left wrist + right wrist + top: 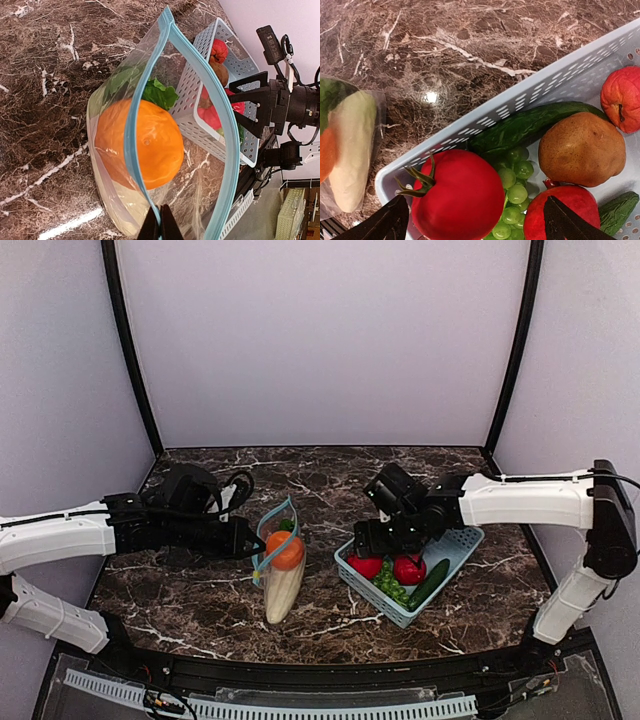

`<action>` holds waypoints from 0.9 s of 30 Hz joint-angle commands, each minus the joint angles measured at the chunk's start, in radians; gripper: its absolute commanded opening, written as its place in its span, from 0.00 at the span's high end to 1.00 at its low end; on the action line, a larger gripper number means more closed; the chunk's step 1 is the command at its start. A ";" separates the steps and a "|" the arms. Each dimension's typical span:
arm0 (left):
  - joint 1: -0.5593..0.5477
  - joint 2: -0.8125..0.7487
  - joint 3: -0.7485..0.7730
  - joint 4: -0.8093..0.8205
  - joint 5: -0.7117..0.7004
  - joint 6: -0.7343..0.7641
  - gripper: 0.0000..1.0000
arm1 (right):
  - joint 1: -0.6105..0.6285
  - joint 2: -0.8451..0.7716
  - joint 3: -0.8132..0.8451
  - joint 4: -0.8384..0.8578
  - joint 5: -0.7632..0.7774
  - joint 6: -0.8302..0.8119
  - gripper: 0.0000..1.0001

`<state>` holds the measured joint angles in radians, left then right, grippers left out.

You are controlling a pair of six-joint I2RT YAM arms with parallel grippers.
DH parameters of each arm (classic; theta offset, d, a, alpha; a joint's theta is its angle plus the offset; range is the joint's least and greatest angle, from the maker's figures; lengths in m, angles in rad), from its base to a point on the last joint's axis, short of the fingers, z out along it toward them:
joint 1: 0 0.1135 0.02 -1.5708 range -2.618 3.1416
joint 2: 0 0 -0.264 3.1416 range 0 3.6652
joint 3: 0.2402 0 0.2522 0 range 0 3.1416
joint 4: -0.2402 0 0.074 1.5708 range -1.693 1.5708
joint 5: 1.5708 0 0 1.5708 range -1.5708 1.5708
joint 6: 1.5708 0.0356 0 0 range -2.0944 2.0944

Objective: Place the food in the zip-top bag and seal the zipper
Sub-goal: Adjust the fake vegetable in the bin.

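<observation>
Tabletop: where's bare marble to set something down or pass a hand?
Bare: far strip along the back wall; near-left corner between left arm and near edge; near-right patch between basket and right arm. Crowded: centre, where the zip-top bag in the left hand sits close beside the basket under the right hand.

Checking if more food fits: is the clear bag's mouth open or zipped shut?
Open. On the bag, the two blue zipper strips stand well apart, the orange showing between them; the left gripper pinches one strip.
</observation>
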<state>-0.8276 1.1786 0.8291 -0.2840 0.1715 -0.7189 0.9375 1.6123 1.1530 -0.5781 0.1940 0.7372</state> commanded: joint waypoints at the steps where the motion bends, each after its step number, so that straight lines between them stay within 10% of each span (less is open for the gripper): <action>1: 0.005 -0.023 0.005 -0.015 -0.017 0.017 0.99 | -0.003 0.030 0.006 -0.079 0.026 0.014 0.08; 27: 0.010 -0.035 0.004 -0.026 -0.030 0.030 0.99 | -0.074 -0.237 -0.059 -0.494 0.214 0.206 0.06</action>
<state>-0.8265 1.1755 0.8295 -0.2874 0.1555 -0.6994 0.8703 1.4139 1.0714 -0.9760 0.3565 0.9028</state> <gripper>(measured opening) 0.009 0.936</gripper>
